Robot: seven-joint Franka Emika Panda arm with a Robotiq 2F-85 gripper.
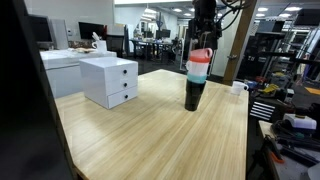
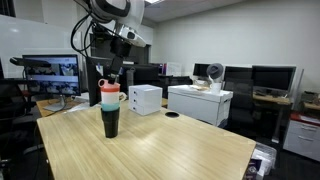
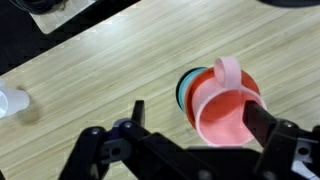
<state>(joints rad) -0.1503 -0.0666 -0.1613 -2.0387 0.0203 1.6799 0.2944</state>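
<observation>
Pale wood-grain table [image 1: 150,135], large, filling the near ground in both exterior views.

White three-drawer unit [image 1: 110,80] stands on the table, left of and well apart from the cups in an exterior view.

One arm only, dark, coming down from above. Its gripper [image 1: 204,42] hangs just over the cups with the jaws spread wide and nothing between them. No contact that I can make out.

Stack of cups [image 1: 196,80] stands upright near the middle of the table, toward its far side: black cup at the bottom, a teal band above it, pink cup [image 1: 199,62] on top.

Key relation: the stack lies straight below the gripper, and its long axis is vertical, with the gripper's own tilted a little from it. In the wrist view the pink cup [image 3: 225,105] sits between the two fingers [image 3: 137,110] but off-centre, closer to the right one. A teal rim shows at its left edge.

Handle [image 3: 227,70] on the pink cup points toward the far edge of the wrist view, away from both fingers.

Small white cup [image 1: 236,87] stands near the table's far right edge, well apart from the stack.
</observation>
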